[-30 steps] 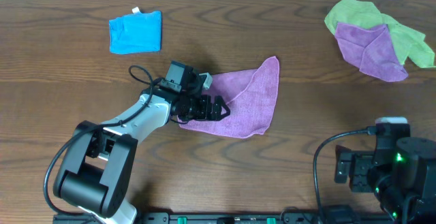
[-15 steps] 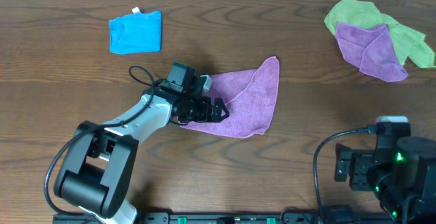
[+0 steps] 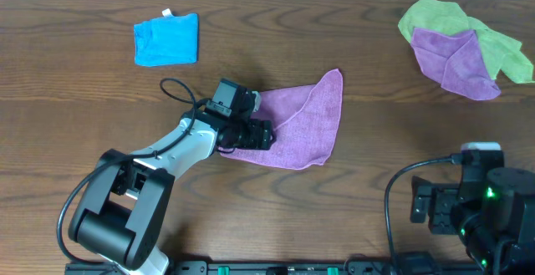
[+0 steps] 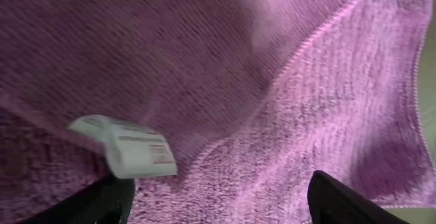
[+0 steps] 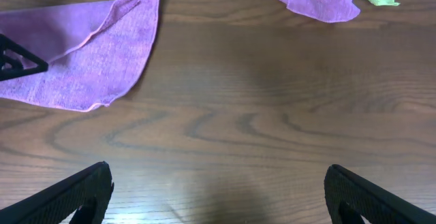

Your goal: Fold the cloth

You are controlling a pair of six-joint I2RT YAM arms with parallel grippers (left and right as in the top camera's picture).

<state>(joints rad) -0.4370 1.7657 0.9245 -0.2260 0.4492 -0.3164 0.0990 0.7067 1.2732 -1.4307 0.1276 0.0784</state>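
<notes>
Step in hand: judged a pinch at the left edge of the cloth [image 3: 305,120], which lies rumpled and partly doubled at frame centre
Doing it well: bring the left gripper [image 3: 261,133] down beside the white tag [image 4: 133,154], catch the hem cleanly, then lift low and carry it rightward so the edges meet
Left arm pose: reaches from lower left toward centre, wrist tipped down, fingers [image 4: 112,197] spread over the fabric, nothing pinched
Right arm pose: parked at lower right, right gripper [image 5: 218,183] spread wide, empty, well apart from the cloth
</notes>
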